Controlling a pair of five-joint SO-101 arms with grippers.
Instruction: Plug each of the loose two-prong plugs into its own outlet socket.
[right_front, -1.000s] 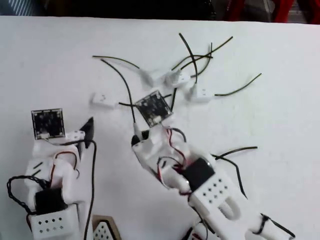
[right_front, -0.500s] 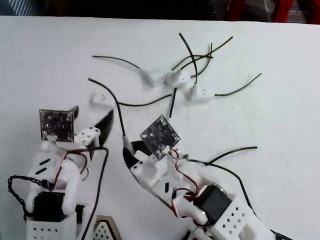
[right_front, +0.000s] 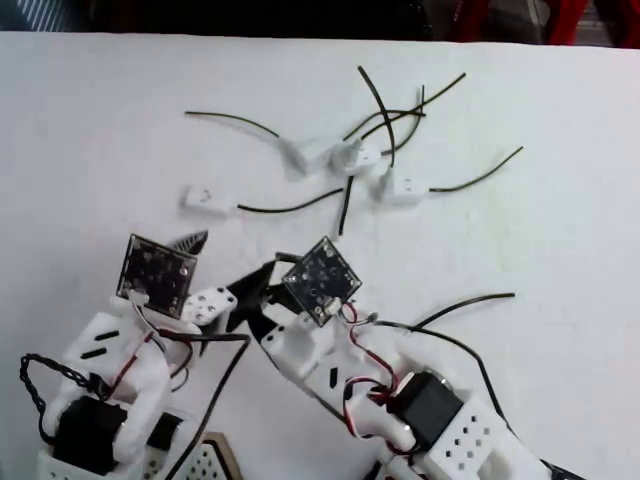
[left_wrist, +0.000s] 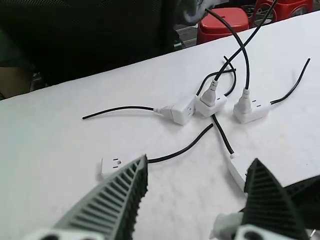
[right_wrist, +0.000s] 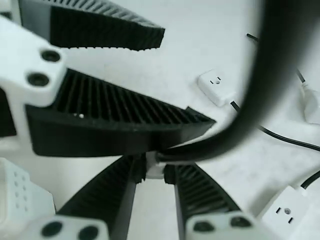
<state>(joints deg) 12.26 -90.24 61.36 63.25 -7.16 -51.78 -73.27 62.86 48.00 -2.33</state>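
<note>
Right gripper (right_wrist: 155, 165) clamps the two-prong plug (right_wrist: 154, 173), left gripper (left_wrist: 200, 160) gapes empty; I'd have left pin the free outlet socket (right_front: 207, 199), upper-left in the high view, then drive prongs in square.

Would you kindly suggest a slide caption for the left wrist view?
Open left tool over the table, facing one lone outlet and three clustered outlets.

sockets (right_front: 207, 199) white | cords (right_wrist: 272, 60) black | plug (right_wrist: 155, 169) white | left claw (left_wrist: 200, 160) black, ribbed | table (right_front: 100, 100) white

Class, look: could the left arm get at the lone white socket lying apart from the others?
Probably yes. The left tool is open and the socket lies on bare table just ahead of it, nothing between them.
</note>
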